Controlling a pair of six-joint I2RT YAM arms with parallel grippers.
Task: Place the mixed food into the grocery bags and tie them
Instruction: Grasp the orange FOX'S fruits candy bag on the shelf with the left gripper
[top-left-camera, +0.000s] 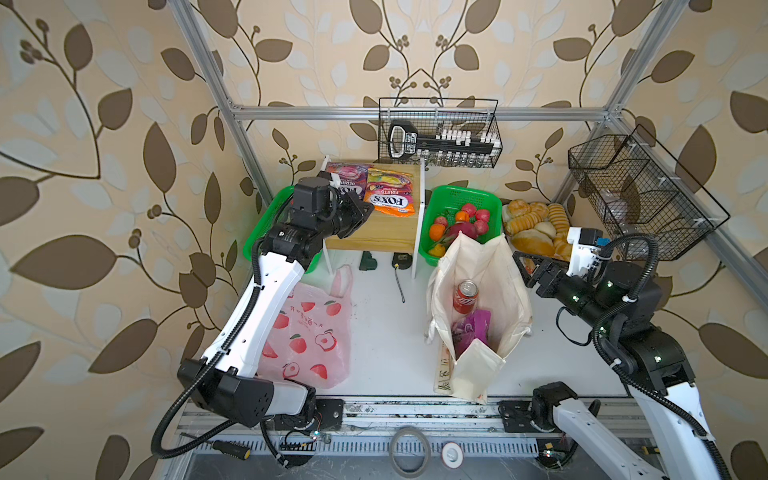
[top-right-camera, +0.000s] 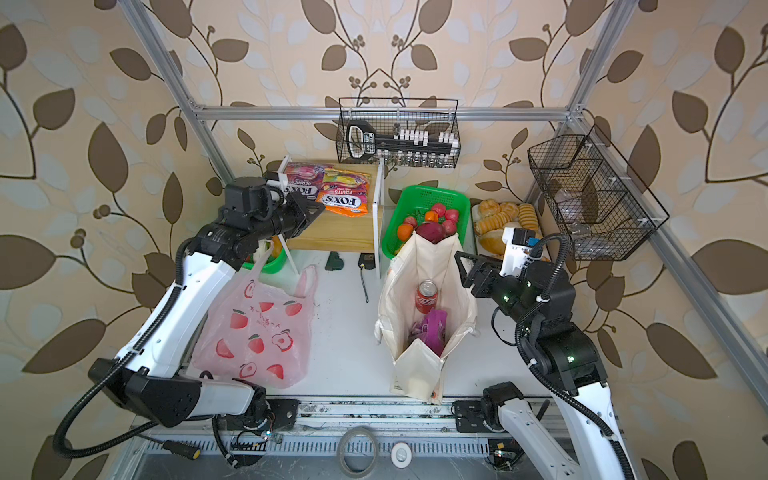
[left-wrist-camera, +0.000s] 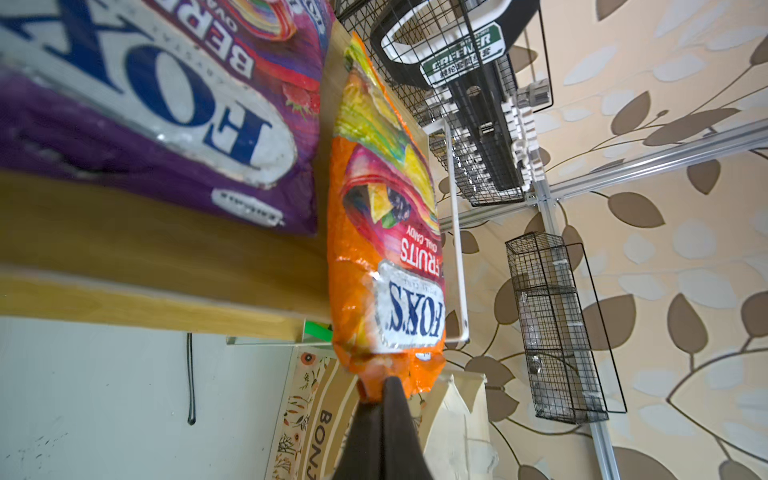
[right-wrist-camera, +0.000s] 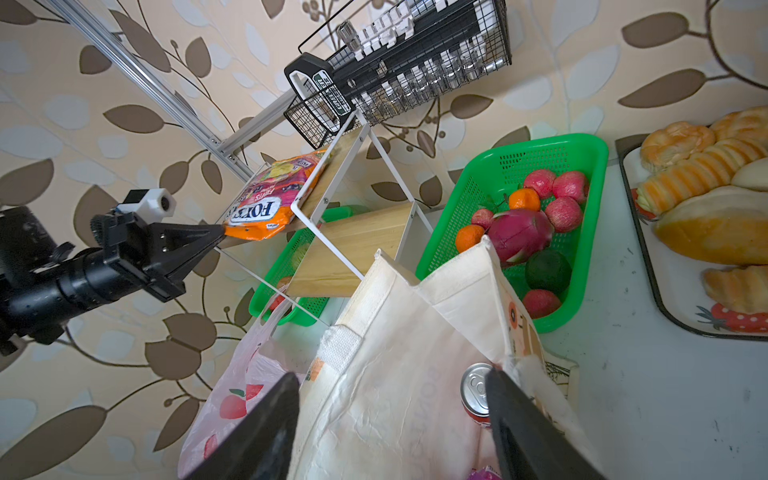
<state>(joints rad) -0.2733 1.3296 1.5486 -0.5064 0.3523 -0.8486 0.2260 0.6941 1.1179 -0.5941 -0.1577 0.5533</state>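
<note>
My left gripper (left-wrist-camera: 382, 390) is shut on the near edge of the orange FOX'S sweets packet (left-wrist-camera: 382, 249), which lies on the wooden shelf (top-left-camera: 374, 237); in both top views the gripper (top-left-camera: 368, 210) (top-right-camera: 318, 210) reaches in from the left. The cream canvas tote (top-left-camera: 498, 266) stands open in the middle, holding the red cola can (top-left-camera: 465, 296) and the magenta-purple packet (top-left-camera: 473, 328). My right gripper (right-wrist-camera: 390, 376) is open at the tote's right rim, holding nothing. The pink plastic bag (top-left-camera: 307, 336) lies flat at the left. The dragon fruit (top-left-camera: 459, 230) and an orange (top-left-camera: 436, 232) sit in the green basket (top-left-camera: 457, 195).
A purple FOX'S berries packet (top-left-camera: 345, 178) lies beside the orange one. A tray of bread rolls (top-left-camera: 536, 224) is at the back right, behind my right arm. Black wire baskets hang on the back wall (top-left-camera: 440, 133) and right frame (top-left-camera: 640, 195). A second green basket (top-left-camera: 266, 224) sits left of the shelf.
</note>
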